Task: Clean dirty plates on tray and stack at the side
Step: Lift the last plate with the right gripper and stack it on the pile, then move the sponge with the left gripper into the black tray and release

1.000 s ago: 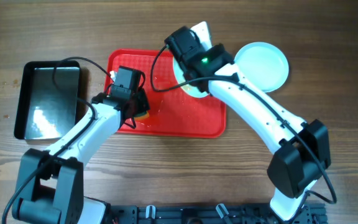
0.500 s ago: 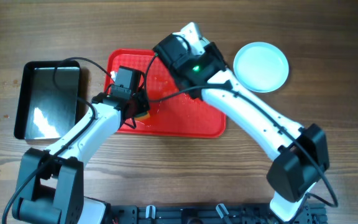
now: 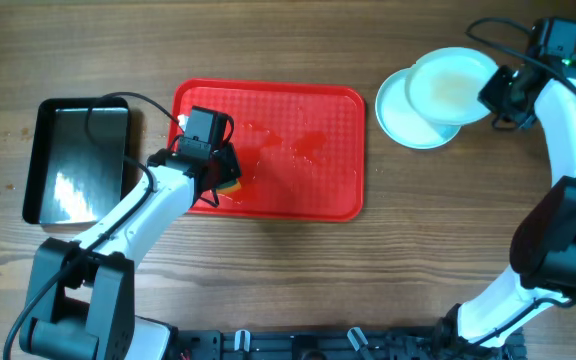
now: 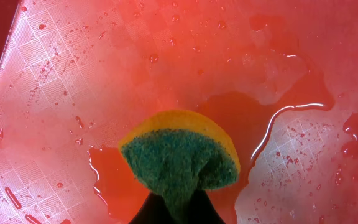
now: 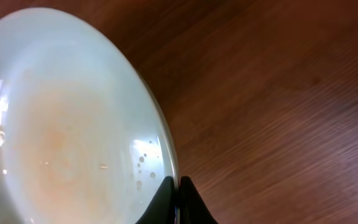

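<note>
Right jaws clamp plate, moved off tray; left jaws pinch sponge.

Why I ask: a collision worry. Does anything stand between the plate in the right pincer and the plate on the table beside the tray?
Nothing visible does. The held plate hangs partly over the resting plate, whose exposed surface is bare.

Left claw pinched tight, low; right claw pinched tight, far right.
</note>
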Action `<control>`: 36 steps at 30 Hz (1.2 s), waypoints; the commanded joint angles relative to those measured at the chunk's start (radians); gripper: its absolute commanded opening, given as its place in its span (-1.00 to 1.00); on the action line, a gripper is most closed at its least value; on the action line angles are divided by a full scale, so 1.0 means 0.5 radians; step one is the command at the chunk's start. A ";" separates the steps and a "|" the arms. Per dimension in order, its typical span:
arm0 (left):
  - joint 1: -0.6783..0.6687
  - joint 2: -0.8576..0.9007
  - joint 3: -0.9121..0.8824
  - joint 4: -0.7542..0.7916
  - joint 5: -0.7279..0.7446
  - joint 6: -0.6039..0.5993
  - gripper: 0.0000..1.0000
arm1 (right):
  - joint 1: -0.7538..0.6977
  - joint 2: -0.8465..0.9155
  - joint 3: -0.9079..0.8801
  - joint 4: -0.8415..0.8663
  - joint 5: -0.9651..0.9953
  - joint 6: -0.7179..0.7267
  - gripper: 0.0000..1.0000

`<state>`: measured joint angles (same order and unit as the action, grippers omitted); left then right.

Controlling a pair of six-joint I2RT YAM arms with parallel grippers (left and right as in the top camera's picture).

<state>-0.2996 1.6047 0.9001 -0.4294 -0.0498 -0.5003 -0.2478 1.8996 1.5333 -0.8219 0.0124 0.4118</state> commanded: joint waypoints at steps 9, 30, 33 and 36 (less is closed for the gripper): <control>0.008 0.015 -0.011 0.044 0.026 -0.020 -0.92 | 0.151 0.016 -0.042 -0.104 -0.772 -0.166 -0.03; 1.178 0.048 0.130 0.391 0.024 0.208 -0.92 | 1.178 0.211 -0.084 -0.003 -0.356 0.064 0.99; 1.335 0.175 0.130 0.462 0.024 0.208 -0.92 | 1.182 0.211 -0.162 0.008 -0.448 -0.010 1.00; 1.450 0.238 0.130 0.543 0.024 0.208 -0.92 | 1.222 0.211 -0.177 0.013 -0.479 -0.080 0.99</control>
<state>0.3843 1.6955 0.9550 -0.1867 -0.0319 -0.4076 0.3431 1.9827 1.4528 -0.8211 -0.1974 0.4141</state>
